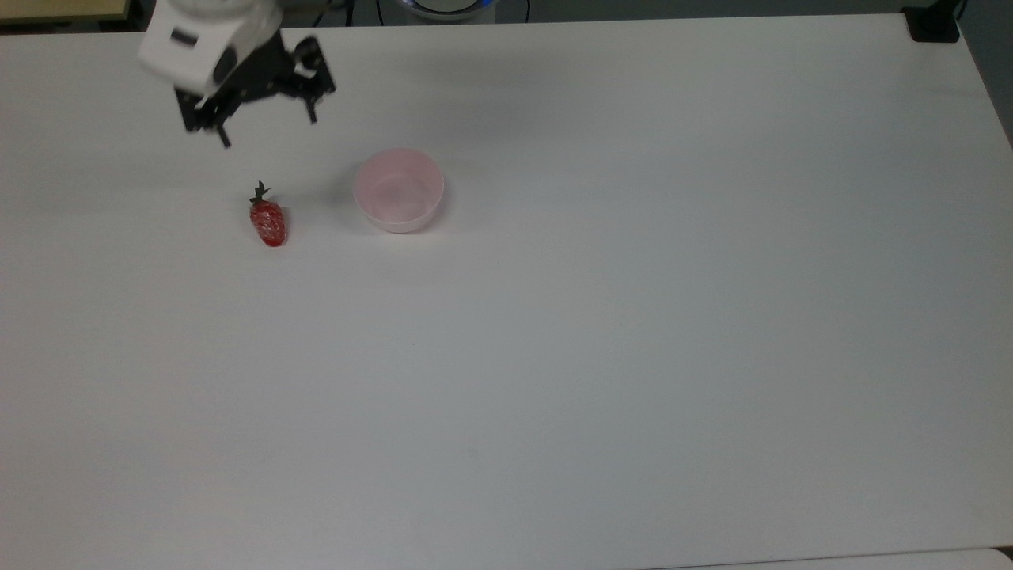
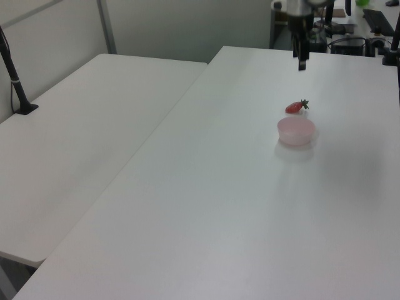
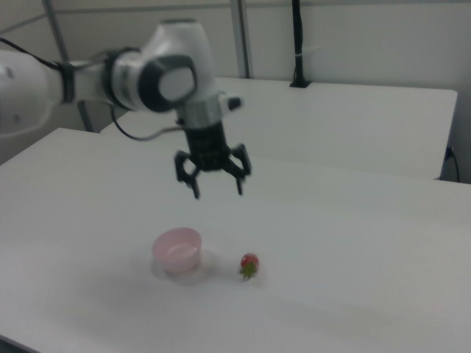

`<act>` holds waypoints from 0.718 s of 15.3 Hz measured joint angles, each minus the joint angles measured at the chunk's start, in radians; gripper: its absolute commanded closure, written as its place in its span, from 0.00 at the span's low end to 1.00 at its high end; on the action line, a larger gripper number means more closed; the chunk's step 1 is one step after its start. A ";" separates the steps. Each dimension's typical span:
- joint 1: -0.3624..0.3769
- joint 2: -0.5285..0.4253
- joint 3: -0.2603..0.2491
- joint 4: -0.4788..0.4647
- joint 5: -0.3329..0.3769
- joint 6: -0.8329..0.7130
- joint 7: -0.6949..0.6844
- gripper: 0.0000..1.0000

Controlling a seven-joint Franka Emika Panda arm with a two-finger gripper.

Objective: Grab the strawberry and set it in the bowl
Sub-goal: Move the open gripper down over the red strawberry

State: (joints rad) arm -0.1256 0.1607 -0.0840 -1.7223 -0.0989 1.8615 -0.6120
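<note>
Nearest in the right view, strawberry lies on its side on the white worktop, just beside the bowl, on the right view's right of it, not touching. Bowl upright, empty, pale pink. Farther back and well above the bowl hangs the gripper, fingers spread wide apart, holding nothing. In the top view, gripper sits beyond the strawberry, away from the bowl.

Risks, as judged: fruit is small, glossy and tapered, so an off-centre closing could squirt it sideways or roll it. Descent too deep would jam fingertips on the worktop. With the bowl this close, a sideways swing could knock the light bowl away.
</note>
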 measured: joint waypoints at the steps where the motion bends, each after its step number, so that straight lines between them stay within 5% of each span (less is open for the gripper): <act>1: -0.015 0.032 -0.001 -0.003 -0.006 0.027 -0.003 0.00; 6: -0.103 0.131 -0.003 -0.007 -0.011 0.073 0.030 0.00; 11: -0.119 0.185 -0.001 -0.083 -0.009 0.216 0.201 0.00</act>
State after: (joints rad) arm -0.2449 0.3454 -0.0846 -1.8051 -0.1077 2.0778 -0.4109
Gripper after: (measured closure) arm 0.000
